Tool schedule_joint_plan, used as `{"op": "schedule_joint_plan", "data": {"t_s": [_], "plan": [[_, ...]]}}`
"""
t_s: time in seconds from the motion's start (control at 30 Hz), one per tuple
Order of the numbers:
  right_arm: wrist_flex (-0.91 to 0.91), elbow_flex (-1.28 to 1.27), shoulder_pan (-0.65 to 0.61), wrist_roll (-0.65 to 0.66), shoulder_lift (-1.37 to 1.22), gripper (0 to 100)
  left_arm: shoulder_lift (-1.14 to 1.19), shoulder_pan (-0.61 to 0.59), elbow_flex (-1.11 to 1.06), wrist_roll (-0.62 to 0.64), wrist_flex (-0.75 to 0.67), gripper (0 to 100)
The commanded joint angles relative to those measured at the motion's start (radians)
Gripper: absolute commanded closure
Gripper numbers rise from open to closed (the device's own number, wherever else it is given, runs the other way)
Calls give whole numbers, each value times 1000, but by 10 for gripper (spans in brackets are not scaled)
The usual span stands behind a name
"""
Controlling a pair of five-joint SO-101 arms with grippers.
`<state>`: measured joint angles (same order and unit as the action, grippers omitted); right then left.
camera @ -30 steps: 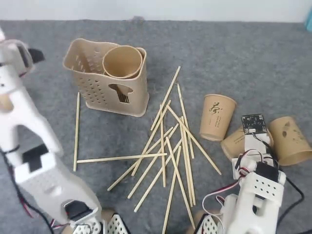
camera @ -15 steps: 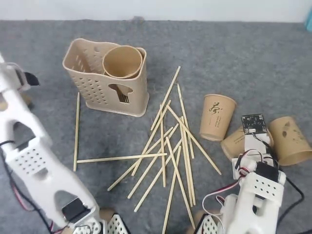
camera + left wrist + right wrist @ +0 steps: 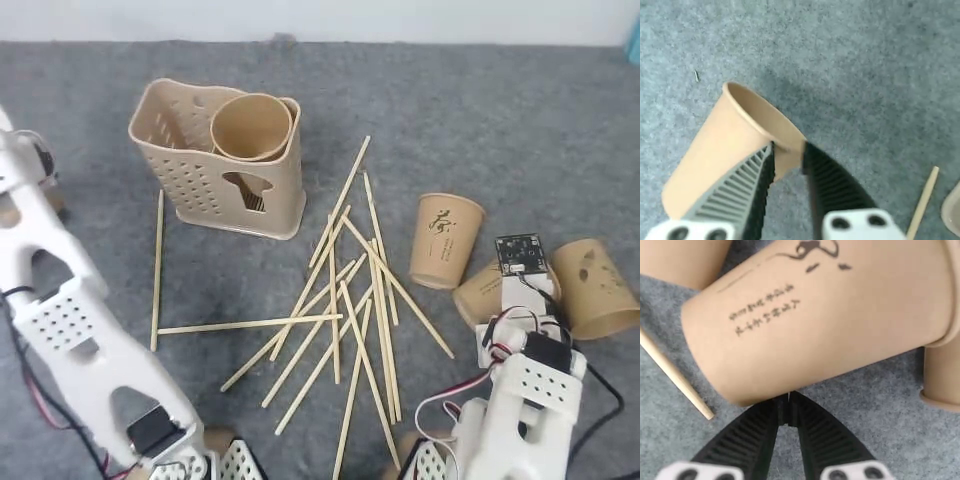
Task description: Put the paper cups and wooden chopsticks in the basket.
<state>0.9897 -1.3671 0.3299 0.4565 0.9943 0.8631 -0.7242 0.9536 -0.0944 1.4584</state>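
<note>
In the left wrist view my left gripper (image 3: 788,146) is closing on the rim of a paper cup (image 3: 725,145) that lies on its side on the grey carpet. In the high view this gripper (image 3: 40,165) sits at the far left, left of the basket (image 3: 200,190), which holds one paper cup (image 3: 250,125). My right gripper (image 3: 788,396) is shut and holds nothing, just short of a printed cup (image 3: 830,315) lying on its side. Several wooden chopsticks (image 3: 340,300) lie scattered in the middle. Near the right arm (image 3: 525,370) lie three cups (image 3: 445,240), (image 3: 480,290), (image 3: 595,285).
One chopstick (image 3: 157,270) lies alone along the basket's left side, another (image 3: 250,324) crosswise below it. A chopstick end (image 3: 675,382) rests beside the printed cup, with further cups (image 3: 680,260), (image 3: 940,375) on either side. Bare carpet stretches behind the basket and at the far right.
The left arm has swung down and outward, bringing its gripper lower at the table's left edge. The right arm, cups and chopsticks have not moved.
</note>
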Motion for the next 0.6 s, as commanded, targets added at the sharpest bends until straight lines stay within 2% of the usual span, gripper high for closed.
{"op": "schedule_joint_plan", "data": {"t_s": [0.0, 0.2, 0.33, 0.43, 0.57], "plan": [[-1, 3, 5, 12, 30, 982, -11, 0, 105, -12, 69, 983], [-1, 3, 5, 12, 30, 982, -23, 5, 114, -8, 71, 987], [-1, 3, 5, 12, 30, 982, -51, 41, 226, -2, 130, 987], [-1, 3, 5, 12, 30, 982, -48, 74, 305, 78, 170, 987], [1, 3, 7, 12, 30, 982, 29, 92, 315, 172, 112, 987]]}}
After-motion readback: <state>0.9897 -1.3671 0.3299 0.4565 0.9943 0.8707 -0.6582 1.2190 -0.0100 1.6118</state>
